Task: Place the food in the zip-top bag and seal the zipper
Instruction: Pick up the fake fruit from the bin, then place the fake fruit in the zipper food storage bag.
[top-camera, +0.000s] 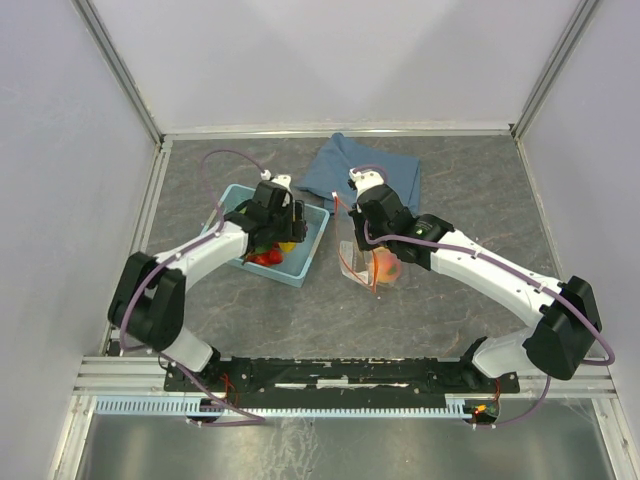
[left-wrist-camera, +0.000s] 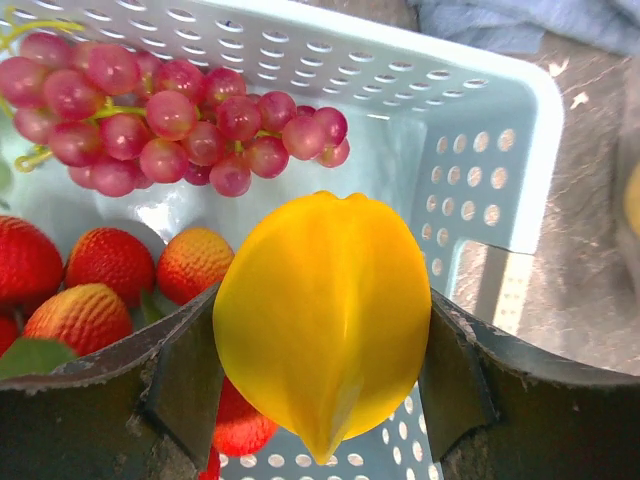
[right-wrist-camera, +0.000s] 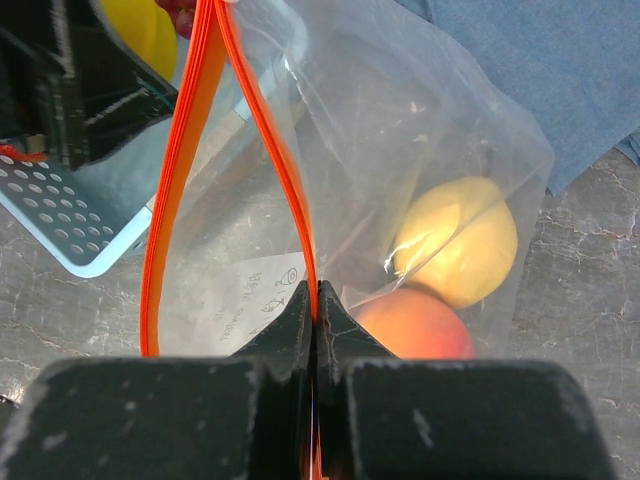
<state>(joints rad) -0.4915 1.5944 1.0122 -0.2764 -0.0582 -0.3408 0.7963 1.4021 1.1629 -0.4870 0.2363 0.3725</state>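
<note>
My left gripper (left-wrist-camera: 325, 385) is shut on the yellow star fruit (left-wrist-camera: 325, 310), holding it just above the light blue basket (left-wrist-camera: 480, 130). Pinkish red grapes (left-wrist-camera: 170, 110) and red strawberries (left-wrist-camera: 110, 260) lie in the basket below it. My right gripper (right-wrist-camera: 317, 300) is shut on the red-orange zipper strip (right-wrist-camera: 180, 180) of the clear zip-top bag (right-wrist-camera: 400, 130) and holds its mouth open. Two peaches (right-wrist-camera: 455, 240) lie inside the bag. In the top view the bag (top-camera: 372, 265) sits right of the basket (top-camera: 300, 280), with the left gripper (top-camera: 290, 222) over the basket.
A folded blue cloth (top-camera: 365, 170) lies behind the bag at the back of the grey table. The basket's right corner (right-wrist-camera: 70, 230) is close to the bag's mouth. Grey walls enclose the table on three sides.
</note>
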